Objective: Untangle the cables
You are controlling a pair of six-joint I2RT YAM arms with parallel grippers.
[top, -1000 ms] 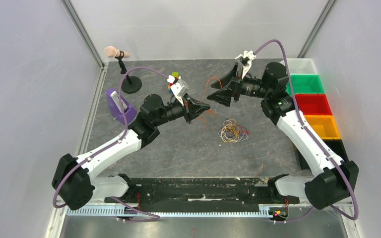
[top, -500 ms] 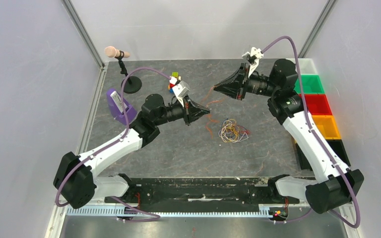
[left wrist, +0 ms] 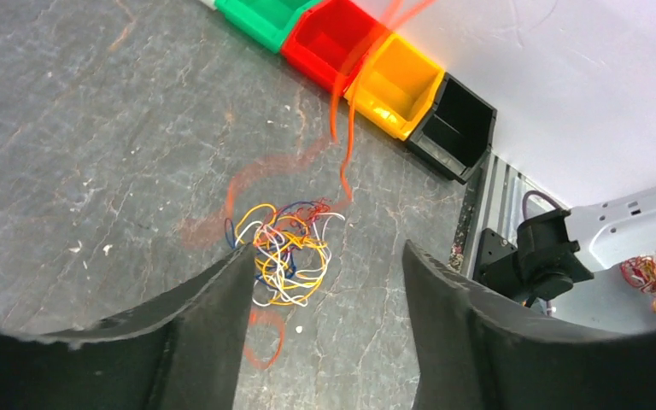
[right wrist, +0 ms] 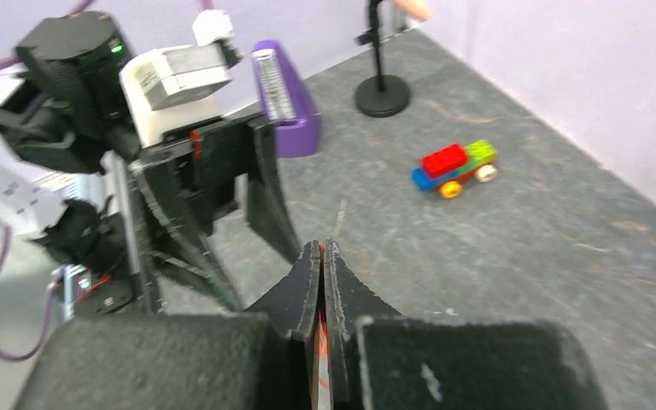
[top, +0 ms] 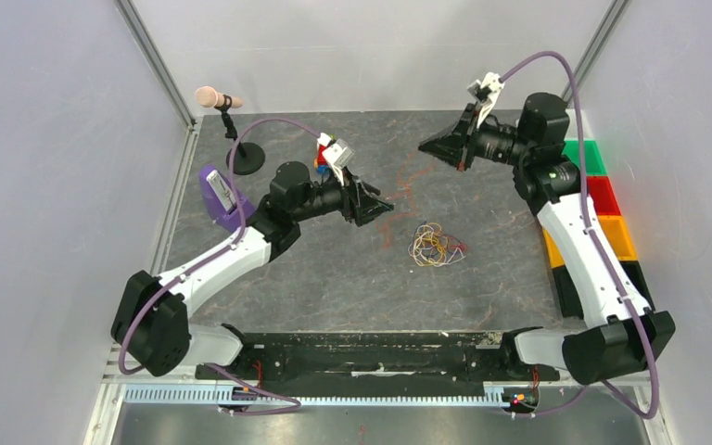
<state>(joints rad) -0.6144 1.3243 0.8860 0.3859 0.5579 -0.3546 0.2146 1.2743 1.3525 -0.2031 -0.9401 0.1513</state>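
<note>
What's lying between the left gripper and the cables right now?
Only an orange strand curling over bare tabletop separates the left gripper from the cables; the left wrist view shows it best.

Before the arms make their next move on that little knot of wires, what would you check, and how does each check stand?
1. Is the right gripper shut on the orange cable? Ok: a thin orange line shows between its closed fingers.
2. Is the left gripper open and empty? Ok.
3. Is the orange cable free of the bunch of cables? Cannot tell: it runs down right beside the bunch.
4. Is the bunch lying on the table, held by neither gripper? Ok.
5. Are the toy car and the microphone stand apart from the cables? Ok.
</note>
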